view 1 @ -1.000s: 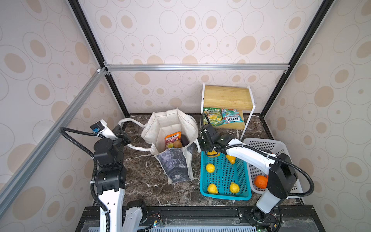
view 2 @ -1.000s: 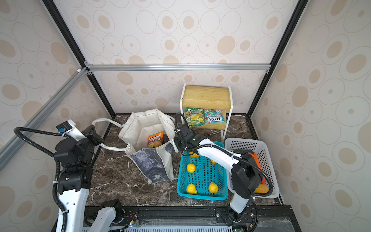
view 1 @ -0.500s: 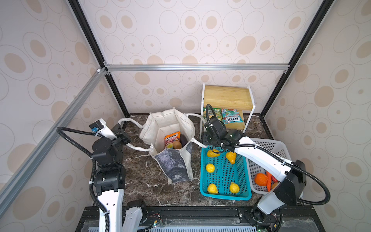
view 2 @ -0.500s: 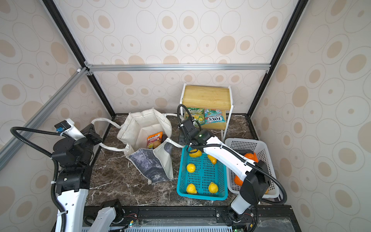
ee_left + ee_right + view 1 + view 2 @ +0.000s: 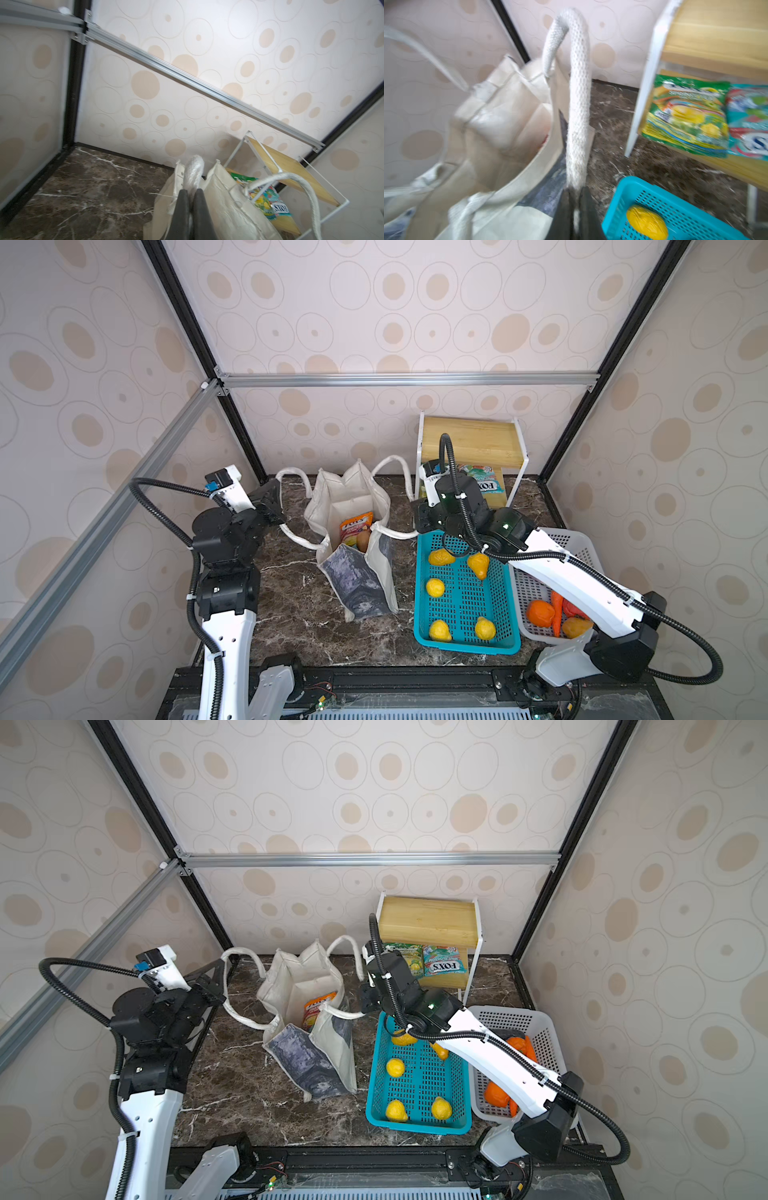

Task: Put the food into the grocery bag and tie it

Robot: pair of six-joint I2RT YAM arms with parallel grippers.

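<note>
— Right gripper point(image 5: 574, 199), clamped on its rope handle point(image 5: 578, 83), now sits higher; left gripper point(image 5: 191, 197) pinches the other handle point(image 5: 194, 168)
— Grocery bag point(image 5: 353, 572) stands between them; uneven pulling could topple it, spilling food point(image 5: 355, 526)

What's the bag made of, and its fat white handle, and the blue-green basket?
The grocery bag looks like off-white canvas cloth: it creases and slumps. Its handle seems braided rope, probably cotton; a knitted weave shows. The teal basket looks like glossy hard plastic with punched holes.
</note>
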